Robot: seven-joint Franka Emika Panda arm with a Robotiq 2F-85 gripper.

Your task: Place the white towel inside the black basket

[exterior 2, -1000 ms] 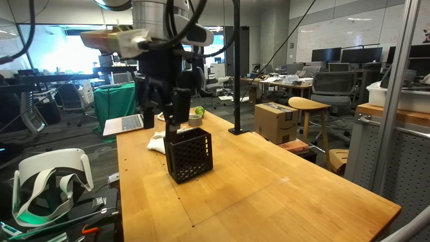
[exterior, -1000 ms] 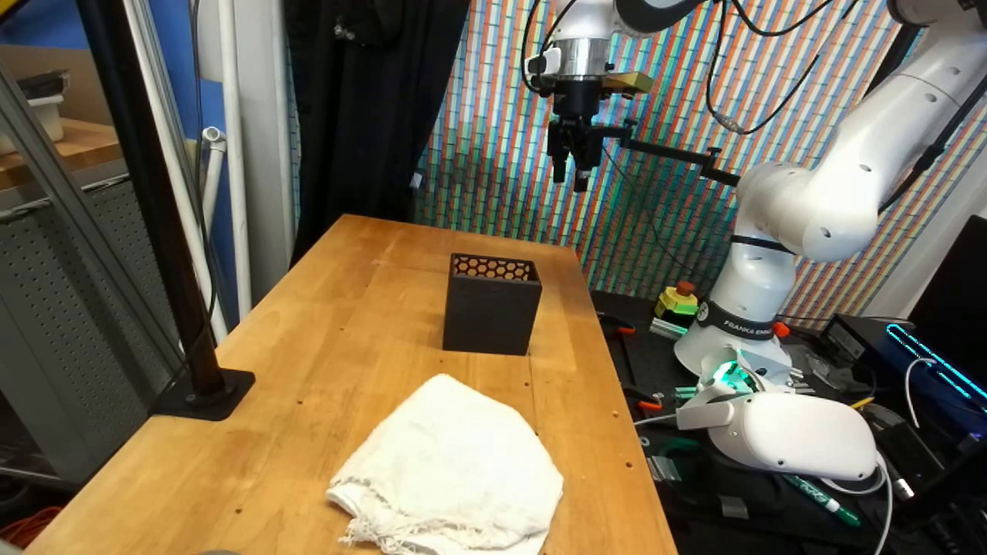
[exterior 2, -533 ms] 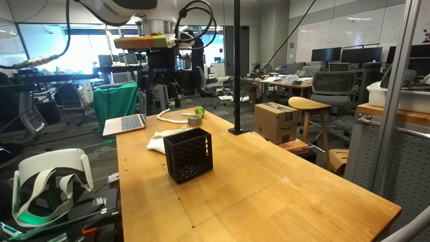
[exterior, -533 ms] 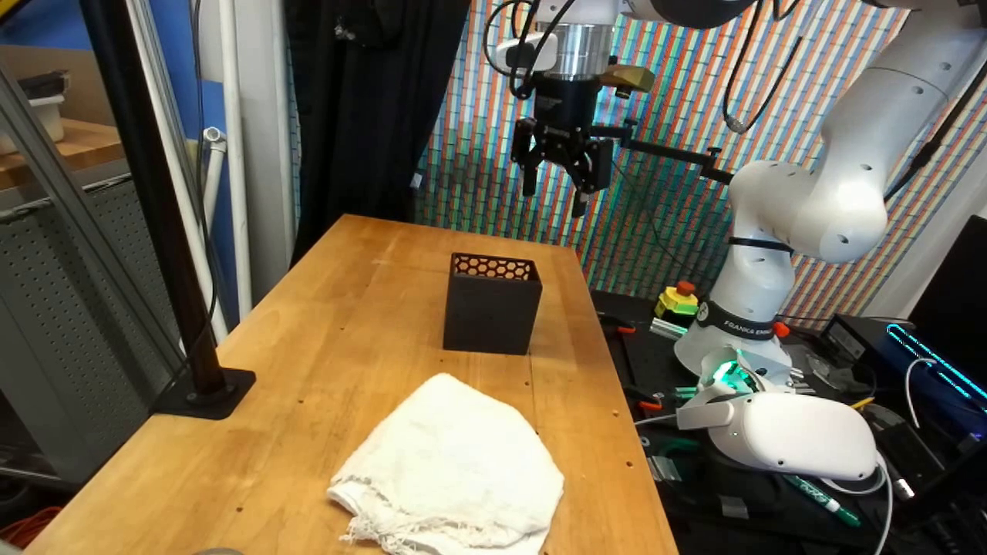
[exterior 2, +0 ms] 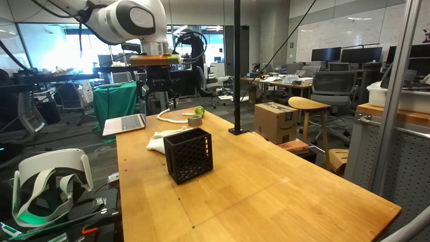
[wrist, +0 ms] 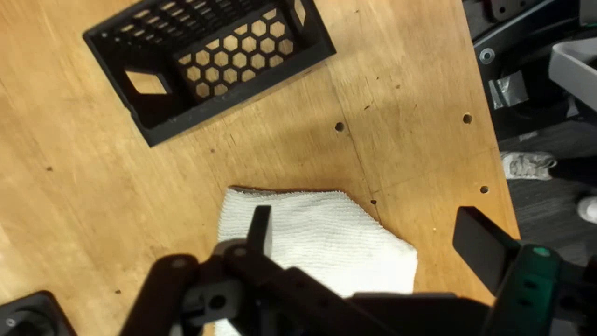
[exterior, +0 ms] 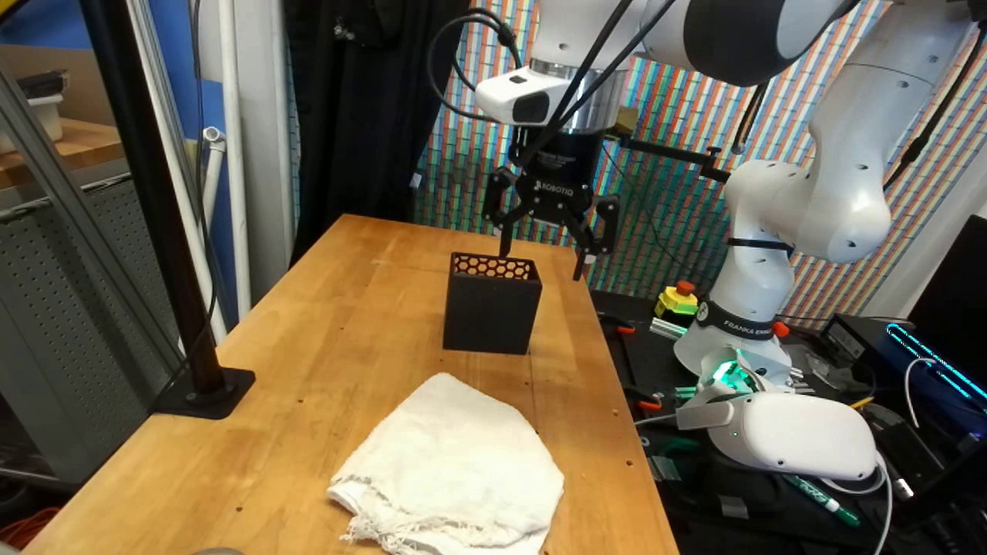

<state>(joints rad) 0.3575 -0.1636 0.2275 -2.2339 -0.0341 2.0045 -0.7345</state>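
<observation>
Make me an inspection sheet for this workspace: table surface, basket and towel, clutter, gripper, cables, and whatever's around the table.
Surface: wooden table with several small dark holes.
Black basket: upright, open-topped.
White towel: lying on the table, apart from the basket, fringed along one edge.
Clutter: laptop, seemingly jutting past the table's edge; tape roll, white cord, green object.
Gripper: open, raised above table height.
Held in gripper: nothing seen.
Cables: black cables looping close above the gripper.
Surroundings: white headset and red-topped yellow button beside the table; a shoe past its edge in the wrist view.
</observation>
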